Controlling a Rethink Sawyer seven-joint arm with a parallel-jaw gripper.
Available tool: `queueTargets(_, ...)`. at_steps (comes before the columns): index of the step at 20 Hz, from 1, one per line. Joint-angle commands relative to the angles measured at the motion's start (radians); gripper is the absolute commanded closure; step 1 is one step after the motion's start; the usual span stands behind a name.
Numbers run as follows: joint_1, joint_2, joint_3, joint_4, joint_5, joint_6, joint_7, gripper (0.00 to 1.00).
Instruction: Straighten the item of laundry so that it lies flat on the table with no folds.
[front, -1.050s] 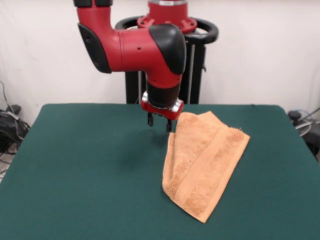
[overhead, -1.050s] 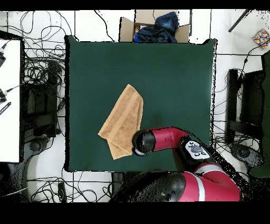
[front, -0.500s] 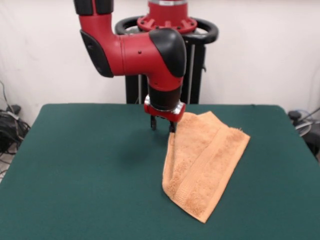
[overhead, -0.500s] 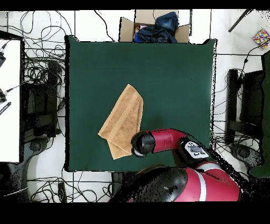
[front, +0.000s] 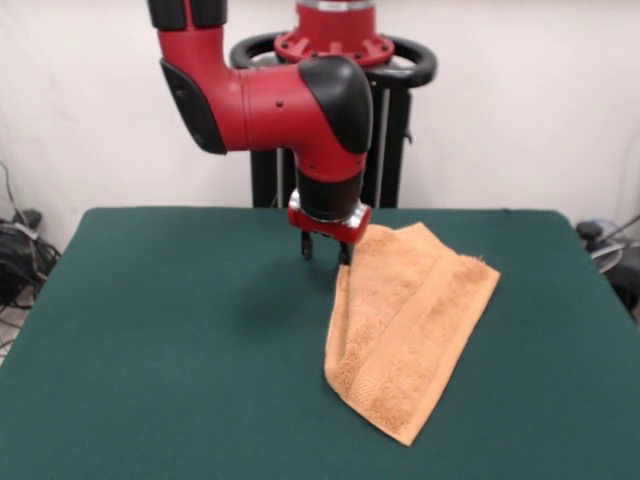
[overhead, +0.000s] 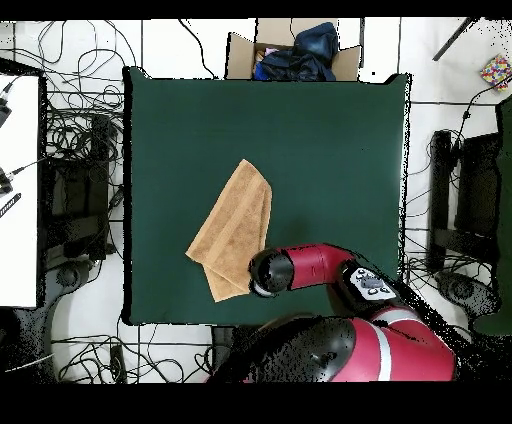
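From my station I read the front view from the near edge outward: the dark green felt tabletop (front: 150, 380) is bare in front, then comes the pointed near corner of the towel (front: 405, 320), a light orange terry-cloth piece lying right of centre and running diagonally away from me. It is folded lengthwise, so I see 2 layers at least, with a woven band running along its length and a thick doubled edge on its left side. In the overhead view the towel (overhead: 233, 232) sits as a slanted, narrow shape in the half of the tabletop (overhead: 330, 150) nearer the robot's base. I judge it light, soft and limp, with a looped pile that should grip well against the fingers and drag a little on the felt; it will sag and trail, not hold shape. The best hold, I think, is the upper layer only at a corner or along the loose edge, so the fold can be peeled open. Farthest back, the gripper (front: 326, 250) hangs at the towel's far left corner, its 2 dark fingers almost fully apart and holding nothing that I can see; whether they touch the cloth I cannot tell.
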Motion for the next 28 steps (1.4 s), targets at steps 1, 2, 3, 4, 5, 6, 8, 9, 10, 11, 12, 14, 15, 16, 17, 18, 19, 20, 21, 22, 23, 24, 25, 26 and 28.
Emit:
queueTargets(1, -0.002, -0.019, 0.049, 0.017, 0.075, -0.001, 0.069, 0.0)
queueTargets(2, -0.003, -0.04, 0.055, 0.024, 0.09, 0.018, 0.068, 0.0)
queueTargets(3, 0.002, -0.056, 0.055, 0.027, 0.103, 0.038, 0.07, 0.0)
queueTargets(4, 0.009, -0.074, 0.053, 0.026, 0.113, 0.055, 0.071, 0.0)
queueTargets(5, 0.015, -0.084, 0.051, 0.021, 0.121, 0.069, 0.069, 0.0)
queueTargets(6, 0.021, -0.095, 0.048, 0.016, 0.129, 0.082, 0.067, 0.0)
queueTargets(8, 0.026, -0.105, 0.047, 0.008, 0.145, 0.102, 0.06, 0.0)
queueTargets(9, 0.033, -0.116, 0.045, 0.01, 0.15, 0.109, 0.059, 0.0)
queueTargets(10, 0.037, -0.124, 0.042, 0.008, 0.155, 0.118, 0.057, 0.0)
queueTargets(11, 0.039, -0.127, 0.041, 0.003, 0.16, 0.123, 0.055, 0.0)
queueTargets(12, 0.043, -0.132, 0.039, 0.001, 0.162, 0.125, 0.054, 0.0)
queueTargets(14, 0.038, -0.126, 0.047, -0.002, 0.171, 0.107, 0.052, 0.0)
queueTargets(15, 0.033, -0.12, 0.054, -0.003, 0.177, 0.098, 0.049, 0.0)
queueTargets(16, 0.027, -0.108, 0.061, -0.006, 0.178, 0.084, 0.045, 0.0)
queueTargets(17, 0.021, -0.096, 0.068, -0.009, 0.179, 0.07, 0.041, 0.0)
queueTargets(18, 0.017, -0.083, 0.071, -0.013, 0.177, 0.053, 0.038, 0.0)
queueTargets(19, 0.018, -0.073, 0.069, -0.018, 0.173, 0.039, 0.038, 0.0)
queueTargets(20, 0.019, -0.064, 0.067, -0.023, 0.169, 0.027, 0.037, 0.0)
queueTargets(21, 0.023, -0.058, 0.064, -0.027, 0.166, 0.014, 0.04, 0.0)
queueTargets(22, 0.024, -0.052, 0.064, -0.031, 0.164, 0.009, 0.039, 0.0)
queueTargets(23, 0.025, -0.048, 0.065, -0.031, 0.164, 0.003, 0.042, 0.0)
queueTargets(24, 0.025, -0.043, 0.067, -0.031, 0.164, -0.007, 0.046, 0.0)
queueTargets(25, 0.027, -0.037, 0.064, -0.037, 0.162, -0.012, 0.048, 0.0)
queueTargets(26, 0.028, -0.03, 0.064, -0.04, 0.158, -0.022, 0.049, 0.0)
queueTargets(28, 0.029, -0.014, 0.061, -0.05, 0.152, -0.034, 0.049, 0.0)
